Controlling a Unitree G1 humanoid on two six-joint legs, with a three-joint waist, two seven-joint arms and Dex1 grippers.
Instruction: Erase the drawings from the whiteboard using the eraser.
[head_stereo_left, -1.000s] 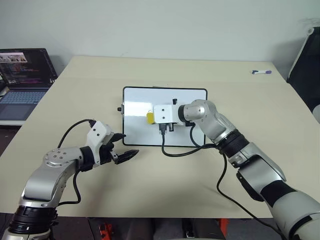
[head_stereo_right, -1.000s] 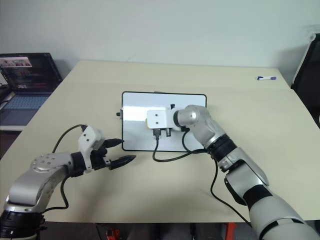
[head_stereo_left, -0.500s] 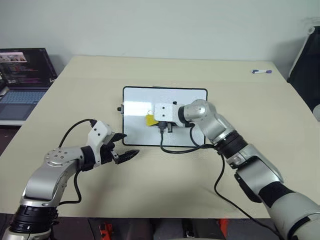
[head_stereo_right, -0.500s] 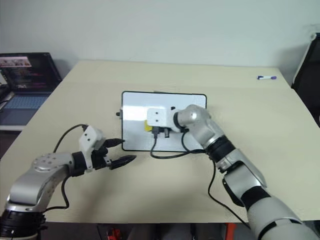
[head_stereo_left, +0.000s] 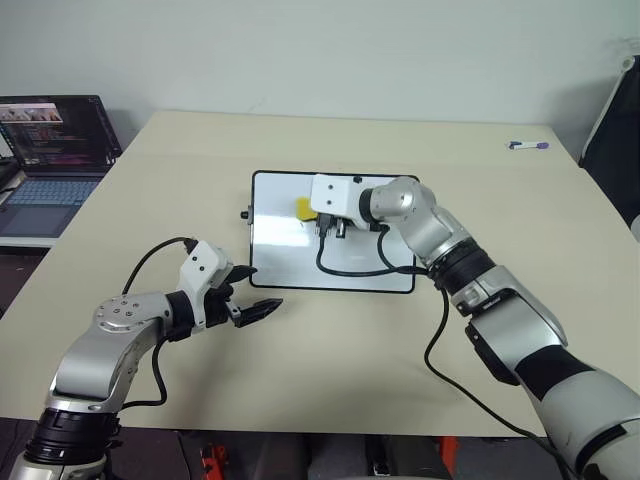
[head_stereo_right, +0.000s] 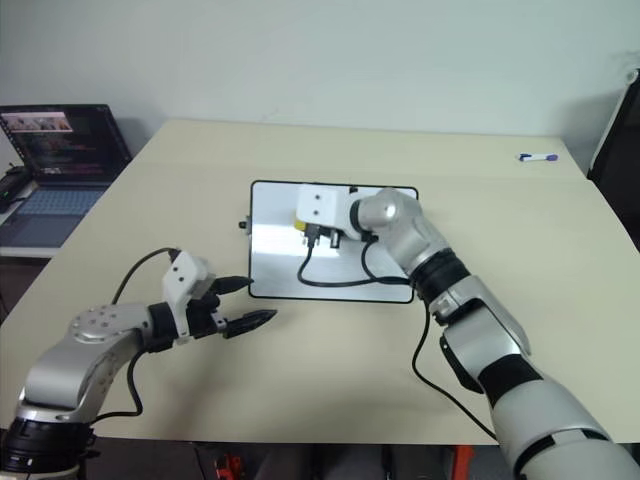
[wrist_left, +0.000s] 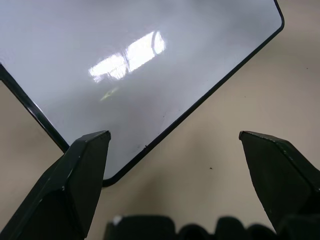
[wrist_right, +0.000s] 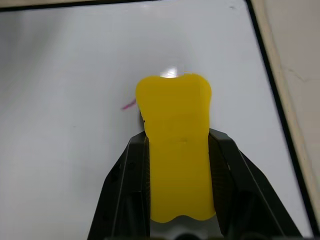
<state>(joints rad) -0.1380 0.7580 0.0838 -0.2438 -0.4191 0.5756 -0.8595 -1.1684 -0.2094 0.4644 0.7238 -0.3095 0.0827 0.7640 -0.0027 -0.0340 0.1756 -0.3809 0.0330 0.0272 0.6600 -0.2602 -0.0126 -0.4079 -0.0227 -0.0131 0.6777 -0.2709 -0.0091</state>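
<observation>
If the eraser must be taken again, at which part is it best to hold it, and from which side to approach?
Probably as the right end effector holds it now: across the two long sides of the yellow eraser, near its rear half, coming along its length from above the whiteboard. The block is oblong and narrow, so the fingers span it easily and the front end stays free for wiping.

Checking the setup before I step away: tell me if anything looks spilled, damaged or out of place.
Nothing stands out. The whiteboard lies flat on the table, the right gripper holds the eraser over it beside a reddish mark, and a marker pen lies near the far corner.
</observation>
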